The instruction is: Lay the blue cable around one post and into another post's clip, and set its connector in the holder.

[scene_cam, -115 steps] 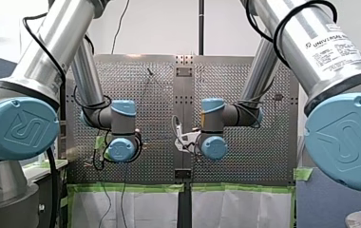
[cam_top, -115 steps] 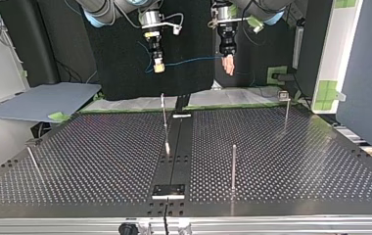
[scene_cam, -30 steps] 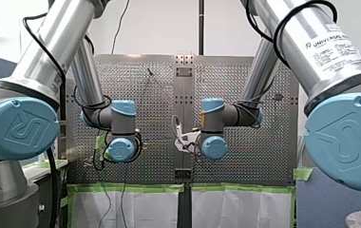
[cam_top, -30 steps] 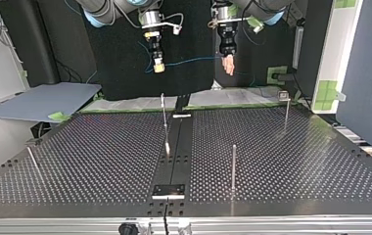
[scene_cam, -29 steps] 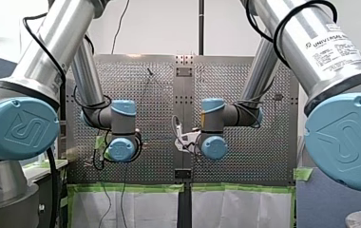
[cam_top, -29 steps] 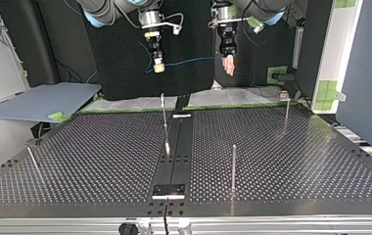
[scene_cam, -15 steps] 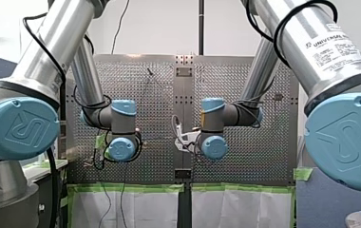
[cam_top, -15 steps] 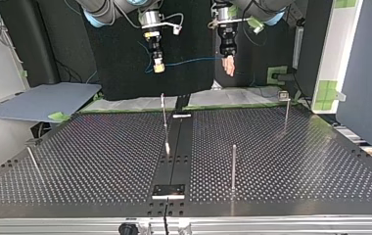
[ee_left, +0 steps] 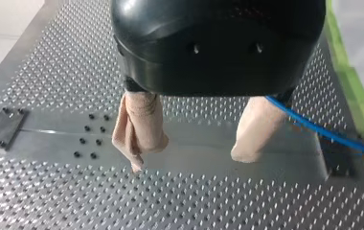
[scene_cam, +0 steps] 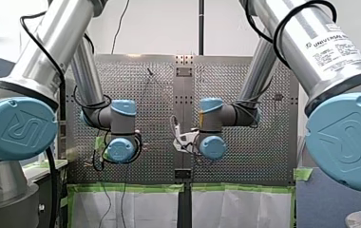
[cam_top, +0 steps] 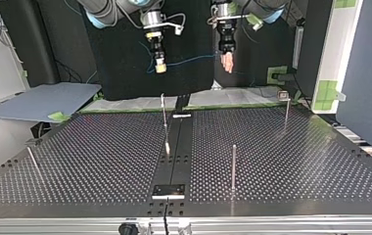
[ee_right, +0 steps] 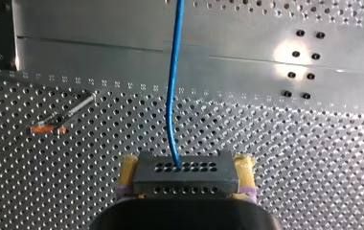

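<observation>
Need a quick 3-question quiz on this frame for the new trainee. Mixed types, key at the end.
1. True or false: my right gripper is shut on the connector of the blue cable.
2. Pick one. The fingers of my left gripper are: A) apart, with nothing between them; B) clamped on a screwdriver; C) closed on a green block.
3. Short answer: is the cable laid round any post yet?

Key: 1 true; 2 A; 3 no, it hangs in the air between the two grippers.
</observation>
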You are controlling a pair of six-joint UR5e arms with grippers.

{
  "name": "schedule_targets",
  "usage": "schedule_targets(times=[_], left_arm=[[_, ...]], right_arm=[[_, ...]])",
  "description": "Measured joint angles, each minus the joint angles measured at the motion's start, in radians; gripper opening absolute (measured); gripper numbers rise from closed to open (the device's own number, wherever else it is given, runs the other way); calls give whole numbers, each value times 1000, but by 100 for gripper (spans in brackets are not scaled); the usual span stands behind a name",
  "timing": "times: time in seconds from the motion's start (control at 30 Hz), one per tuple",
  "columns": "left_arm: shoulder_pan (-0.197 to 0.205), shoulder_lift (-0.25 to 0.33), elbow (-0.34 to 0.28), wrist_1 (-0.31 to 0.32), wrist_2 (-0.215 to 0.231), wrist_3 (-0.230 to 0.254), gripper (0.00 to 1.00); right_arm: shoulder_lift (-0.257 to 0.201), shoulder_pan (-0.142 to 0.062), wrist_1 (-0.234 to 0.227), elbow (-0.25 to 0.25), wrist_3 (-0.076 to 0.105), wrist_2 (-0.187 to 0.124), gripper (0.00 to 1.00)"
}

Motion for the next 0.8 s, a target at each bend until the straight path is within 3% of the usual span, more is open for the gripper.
schedule_targets(times=[0.2,0.43,0.8], left_arm=[[-19,0,-3,-6,-1,-49,100],[-21,0,-4,-7,-1,-58,100],[-25,-5,-15,4,-5,-67,100]], right_arm=[[3,5,53,-19,0,3,0],[4,5,120,-20,0,3,0],[1,2,147,-29,-5,4,0]])
